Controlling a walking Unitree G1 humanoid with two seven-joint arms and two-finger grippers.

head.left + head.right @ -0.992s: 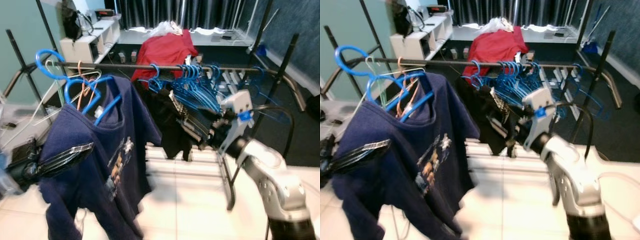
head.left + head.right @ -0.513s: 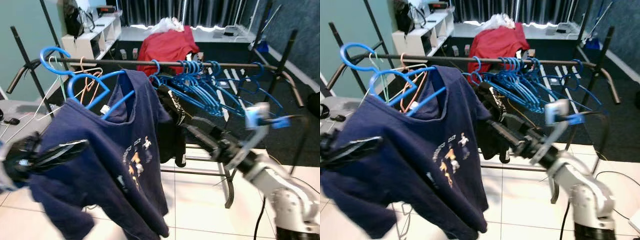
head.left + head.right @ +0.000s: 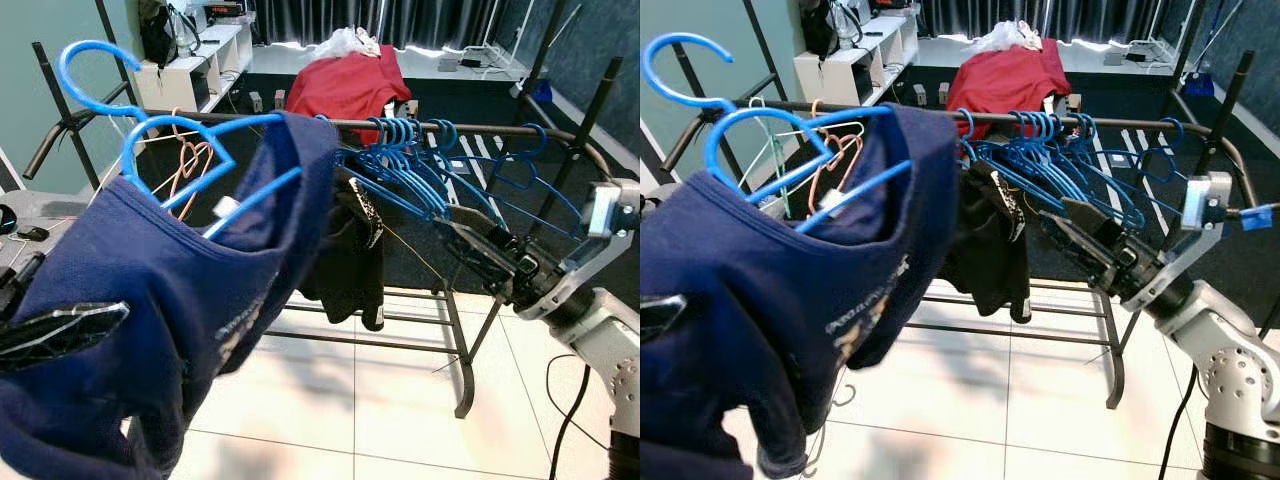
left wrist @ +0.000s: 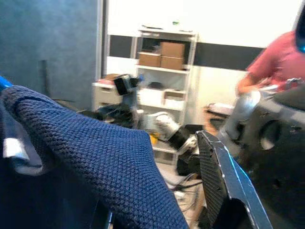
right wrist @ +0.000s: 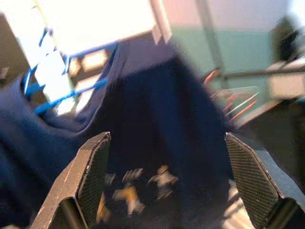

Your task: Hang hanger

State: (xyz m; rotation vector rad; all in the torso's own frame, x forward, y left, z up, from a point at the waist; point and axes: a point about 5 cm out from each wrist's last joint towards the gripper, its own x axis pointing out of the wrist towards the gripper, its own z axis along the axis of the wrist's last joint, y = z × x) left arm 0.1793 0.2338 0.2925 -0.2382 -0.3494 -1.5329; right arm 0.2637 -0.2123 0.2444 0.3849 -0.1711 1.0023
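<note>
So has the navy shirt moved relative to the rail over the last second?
Yes. The navy shirt has swung up and rightward: its shoulder now overlaps the rail, having earlier hung below it.

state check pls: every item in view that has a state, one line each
navy T-shirt: on a blue hanger, lifted off the rail
blue hanger: hook free, not yet on the rail
left gripper: against the shirt
right gripper: open, holding nothing, pointed at the shirt
empty blue hangers: bunched, hung on the rail
black garment: hanging from the rail
red cloth: draped behind the rack
</note>
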